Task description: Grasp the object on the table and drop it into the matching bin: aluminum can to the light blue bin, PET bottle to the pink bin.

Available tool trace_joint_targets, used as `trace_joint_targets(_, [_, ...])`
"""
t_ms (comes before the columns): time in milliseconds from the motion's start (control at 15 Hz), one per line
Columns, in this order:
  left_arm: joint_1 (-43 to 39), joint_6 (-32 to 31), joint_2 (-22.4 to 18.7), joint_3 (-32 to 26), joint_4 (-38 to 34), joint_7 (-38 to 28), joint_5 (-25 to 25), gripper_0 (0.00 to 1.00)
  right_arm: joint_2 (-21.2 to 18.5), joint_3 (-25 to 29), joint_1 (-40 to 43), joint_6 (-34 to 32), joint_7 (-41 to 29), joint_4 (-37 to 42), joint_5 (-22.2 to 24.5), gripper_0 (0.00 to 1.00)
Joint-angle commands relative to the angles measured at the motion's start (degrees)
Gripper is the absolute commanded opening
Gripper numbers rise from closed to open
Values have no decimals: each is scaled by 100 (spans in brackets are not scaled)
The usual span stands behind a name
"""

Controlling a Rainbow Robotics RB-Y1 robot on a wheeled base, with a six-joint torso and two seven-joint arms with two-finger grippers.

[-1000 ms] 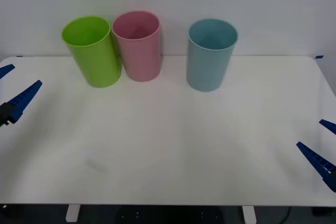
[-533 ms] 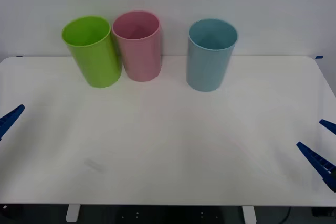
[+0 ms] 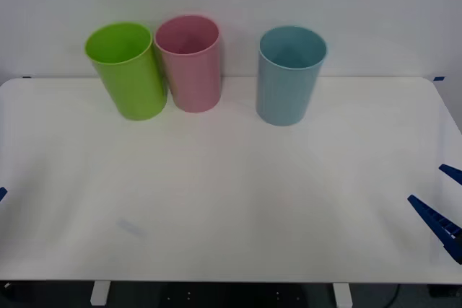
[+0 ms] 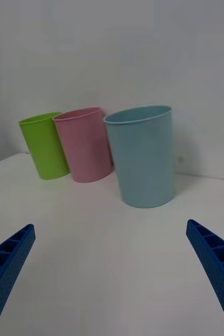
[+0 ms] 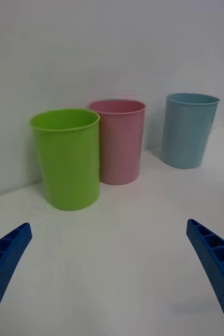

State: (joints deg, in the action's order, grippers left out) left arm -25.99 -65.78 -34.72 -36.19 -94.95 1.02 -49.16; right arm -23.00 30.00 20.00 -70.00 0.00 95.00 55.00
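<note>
The object, whether PET bottle or aluminum can, is out of view. The pink bin (image 3: 189,63) stands at the back of the white table (image 3: 231,200), touching a lime green bin. The light blue bin (image 3: 289,75) stands apart to its right. Both also show in the wrist views: pink bin (image 5: 119,142) (image 4: 84,144), light blue bin (image 5: 188,131) (image 4: 143,155). My right gripper (image 3: 444,203) (image 4: 110,226) is open at the table's front right edge. My left gripper (image 5: 108,226) is open with nothing in it; one fingertip (image 3: 1,193) pokes in at the left edge.
A lime green bin (image 3: 128,70) stands upright at the back left, against the pink one. A plain white wall rises right behind the bins. A faint smudge (image 3: 130,227) marks the tabletop at front left.
My left gripper has drawn back and down along the table's left edge, almost leaving the front view. The right gripper and the bins have not moved.
</note>
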Motion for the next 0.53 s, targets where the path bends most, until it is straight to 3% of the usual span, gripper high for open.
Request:
trace_joint_targets(67, [-284,-84,0,7,-14,30,21,100,0,0,0,0,0,0,0,100])
trace_joint_targets(533, [-407,-128,0,104,-14,21,12,100,0,0,0,0,0,0,0,100])
